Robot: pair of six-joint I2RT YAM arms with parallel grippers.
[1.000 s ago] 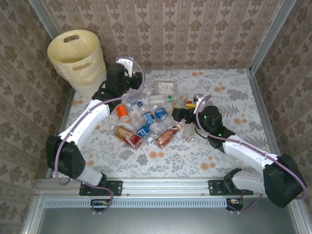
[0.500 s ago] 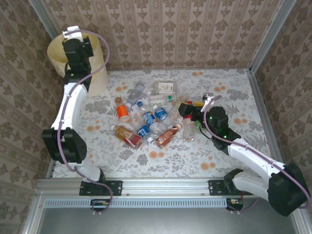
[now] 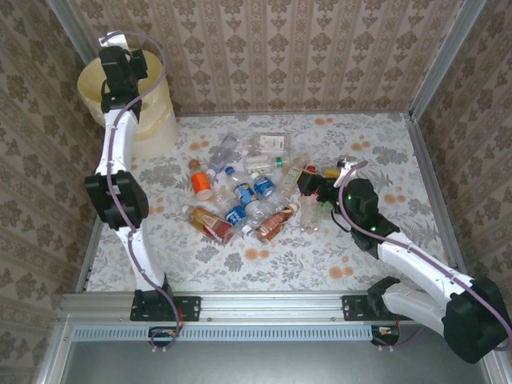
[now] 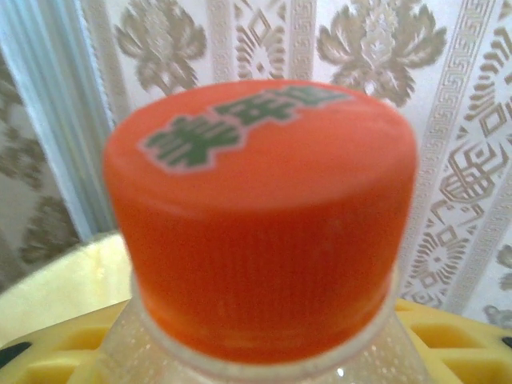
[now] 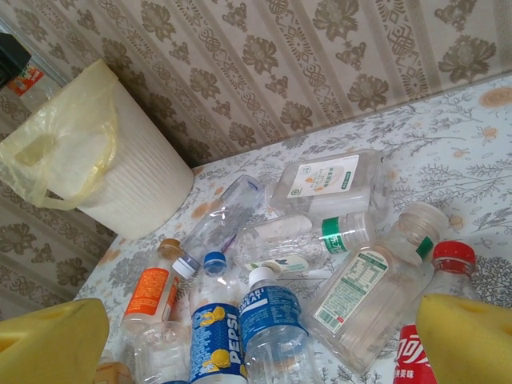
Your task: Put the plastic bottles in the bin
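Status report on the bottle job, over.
Left jaws shut on orange-capped bottle, over the bin. Right jaws open above the bottle pile. Drop path looks clear.

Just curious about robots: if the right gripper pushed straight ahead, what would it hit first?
Probably the wall or the bin, ahead of the open right gripper, though depth is unclear.
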